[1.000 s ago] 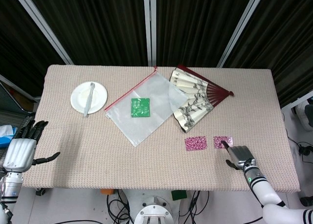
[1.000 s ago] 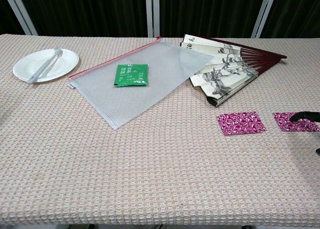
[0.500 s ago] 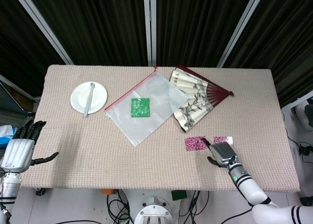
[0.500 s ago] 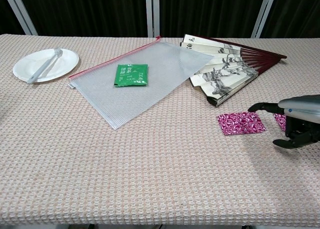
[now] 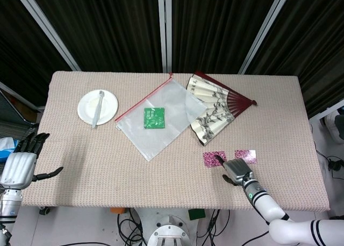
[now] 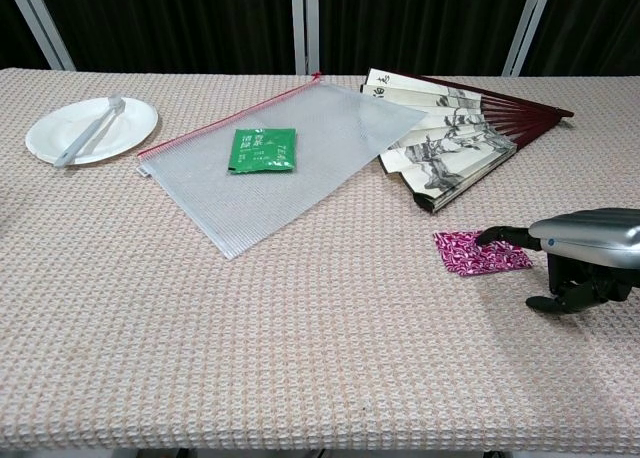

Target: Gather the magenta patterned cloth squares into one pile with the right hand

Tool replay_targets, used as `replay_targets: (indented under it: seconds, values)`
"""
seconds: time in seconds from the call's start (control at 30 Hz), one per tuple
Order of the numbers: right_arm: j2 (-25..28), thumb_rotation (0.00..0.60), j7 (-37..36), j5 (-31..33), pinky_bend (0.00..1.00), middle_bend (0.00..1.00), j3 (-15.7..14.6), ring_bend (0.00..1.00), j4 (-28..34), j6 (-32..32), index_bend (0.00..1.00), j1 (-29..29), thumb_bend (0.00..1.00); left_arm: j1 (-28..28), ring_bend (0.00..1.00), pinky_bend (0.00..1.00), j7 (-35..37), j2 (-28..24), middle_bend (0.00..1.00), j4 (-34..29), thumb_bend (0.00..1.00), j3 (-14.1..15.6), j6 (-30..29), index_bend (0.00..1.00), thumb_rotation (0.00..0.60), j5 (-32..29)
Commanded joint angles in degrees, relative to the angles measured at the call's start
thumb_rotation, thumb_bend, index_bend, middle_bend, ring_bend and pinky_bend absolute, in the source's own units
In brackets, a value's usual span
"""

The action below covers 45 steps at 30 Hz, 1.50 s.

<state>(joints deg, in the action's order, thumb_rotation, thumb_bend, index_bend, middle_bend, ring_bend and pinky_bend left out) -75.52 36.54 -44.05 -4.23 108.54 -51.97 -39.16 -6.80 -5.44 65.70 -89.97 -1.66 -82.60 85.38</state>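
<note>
Two magenta patterned cloth squares lie flat near the table's front right. In the head view the left square (image 5: 212,158) and the right square (image 5: 246,155) sit a small gap apart. My right hand (image 5: 235,169) hovers low just in front of them, and its outstretched fingertips (image 5: 219,160) touch the left square's right part. In the chest view the left square (image 6: 478,254) shows with the right hand (image 6: 585,250) reaching onto its far right corner; the right square is hidden behind the hand. The hand holds nothing. My left hand (image 5: 21,164) hangs with fingers apart off the table's left edge.
A painted folding fan (image 5: 215,109) lies open just behind the squares. A clear zip bag (image 5: 156,117) holding a green packet (image 5: 153,118) lies mid-table. A white plate (image 5: 88,110) with a white utensil sits far left. The table's front edge (image 5: 177,207) is close to the right hand.
My right hand has moved left from the right square across to the left square, uncovering the right one. Both squares lie where they were. The left hand barely shifted.
</note>
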Motion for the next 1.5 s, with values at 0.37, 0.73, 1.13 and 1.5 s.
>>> replay_targets:
  seconds: [0.37,0.73,1.13,1.5]
  values:
    - [3.07,0.600,-0.25,-4.39,0.91,1.00,-5.02,0.99,4.78,-4.35,0.14,2.70,1.00,-0.04,0.06,0.18,-1.08,0.10,0.11,-0.81,0.07,0.09,-0.33,0.09,0.301,0.43]
    - [5.52,0.600,-0.79,-6.67,0.91,1.00,-7.74,0.99,7.48,-5.49,0.15,4.66,1.00,-0.12,0.06,0.18,-1.40,0.17,0.11,-1.04,0.07,0.23,-0.37,0.09,0.308,0.78]
    - [3.60,0.600,-7.86,-23.29,0.90,1.00,-2.86,0.96,5.84,-17.65,0.26,10.58,1.00,0.13,0.06,0.18,-0.29,0.15,0.11,-0.47,0.07,0.24,-0.48,0.09,0.311,0.46]
    - [-6.62,0.600,6.29,-13.78,0.90,1.00,6.03,0.97,-4.88,-17.13,0.34,6.96,0.19,0.24,0.06,0.18,1.63,0.18,0.11,0.92,0.07,0.30,-0.25,0.09,0.328,0.22]
